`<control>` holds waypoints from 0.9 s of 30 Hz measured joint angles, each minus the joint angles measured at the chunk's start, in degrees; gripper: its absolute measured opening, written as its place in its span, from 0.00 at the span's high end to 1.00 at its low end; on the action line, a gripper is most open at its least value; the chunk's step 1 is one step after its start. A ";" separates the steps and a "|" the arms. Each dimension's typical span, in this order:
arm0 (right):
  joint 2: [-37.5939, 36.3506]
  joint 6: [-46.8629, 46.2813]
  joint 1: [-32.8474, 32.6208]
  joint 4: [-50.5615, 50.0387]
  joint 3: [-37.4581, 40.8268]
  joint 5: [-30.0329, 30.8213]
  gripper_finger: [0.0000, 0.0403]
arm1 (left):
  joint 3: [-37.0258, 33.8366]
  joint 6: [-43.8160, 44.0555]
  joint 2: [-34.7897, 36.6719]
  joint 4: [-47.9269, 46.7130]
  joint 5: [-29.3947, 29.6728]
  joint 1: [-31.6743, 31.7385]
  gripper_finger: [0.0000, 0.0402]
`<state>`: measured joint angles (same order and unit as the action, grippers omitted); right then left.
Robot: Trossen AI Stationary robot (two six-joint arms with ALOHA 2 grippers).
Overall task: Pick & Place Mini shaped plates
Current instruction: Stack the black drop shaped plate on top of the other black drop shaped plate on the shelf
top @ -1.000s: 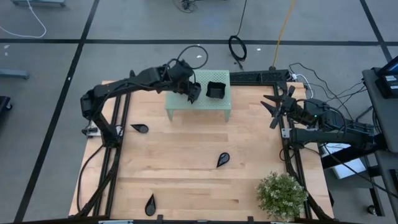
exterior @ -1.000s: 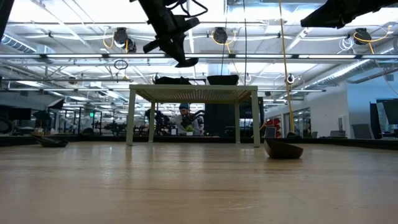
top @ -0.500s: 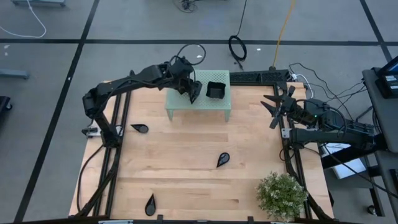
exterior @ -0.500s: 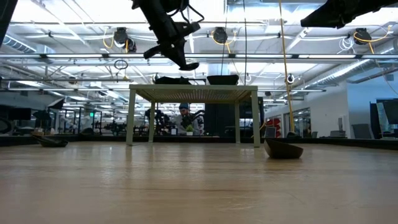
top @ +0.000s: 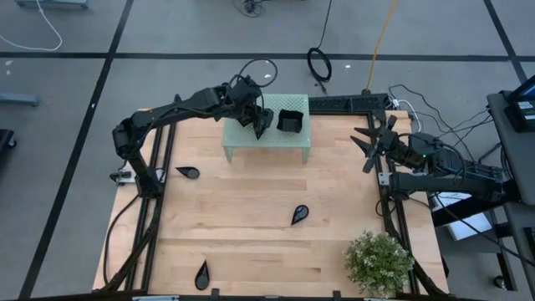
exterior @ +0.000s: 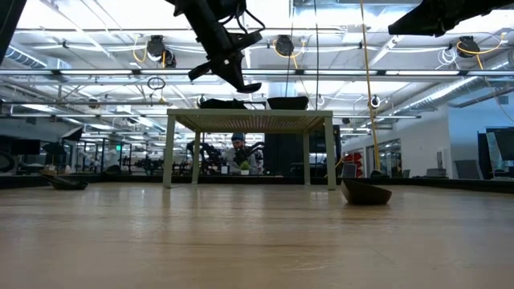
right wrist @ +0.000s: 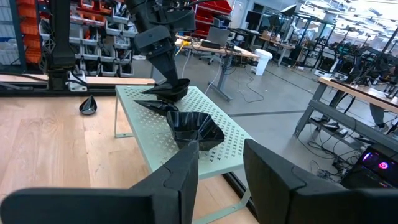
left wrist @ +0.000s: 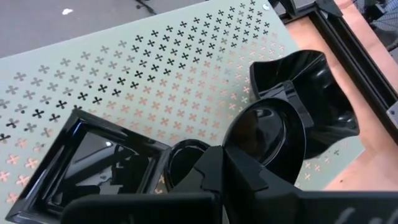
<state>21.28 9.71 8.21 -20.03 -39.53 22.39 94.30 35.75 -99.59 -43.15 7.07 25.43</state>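
Observation:
My left gripper (top: 257, 123) hangs over the pale green perforated stand (top: 267, 144), shut on a small glossy black dish (left wrist: 268, 129). A square black plate (left wrist: 87, 163) and a wavy-edged black plate (left wrist: 314, 93) sit flat on the stand top. Three black teardrop plates lie on the wooden table: one near the left edge (top: 188, 172), one in the middle (top: 299, 215) and one at the near edge (top: 201, 274). My right gripper (right wrist: 221, 163) is open and waits at the table's right edge (top: 374, 142). My left gripper pinches the small dish by its rim (left wrist: 244, 144), at the side nearest the wrist. The fingers (left wrist: 249, 182) slant down from above and from the table's left. The dish (exterior: 246, 85) is lifted clear above the stand top and sits nearly level at the fingertips.
A potted green plant (top: 380, 261) stands at the near right corner. Black frame rails run along the left (top: 155, 167) and right (top: 391, 209) sides. Bare wood lies between the stand and the near edge. A person sits in the room beyond (exterior: 237, 152).
My left gripper, still shut on the dish, has drifted a little toward the table's right and slightly down over the stand. The dish moved with it. The plates on the stand and table have stayed put.

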 joint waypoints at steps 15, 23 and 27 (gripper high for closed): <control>0.00 -0.01 0.00 0.00 0.00 0.02 0.71 | 0.00 2.47 0.01 -5.69 0.94 -0.07 0.97; 0.02 0.01 0.00 0.01 0.00 0.02 0.71 | -0.06 6.30 -0.78 -6.41 3.25 -0.74 0.96; 0.02 -0.02 0.00 0.01 0.00 0.01 0.71 | -0.07 7.61 -0.68 -6.18 5.01 -0.77 0.97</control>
<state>21.30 9.69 8.21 -20.02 -39.53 22.41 94.24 43.35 -100.27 -49.33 12.08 24.66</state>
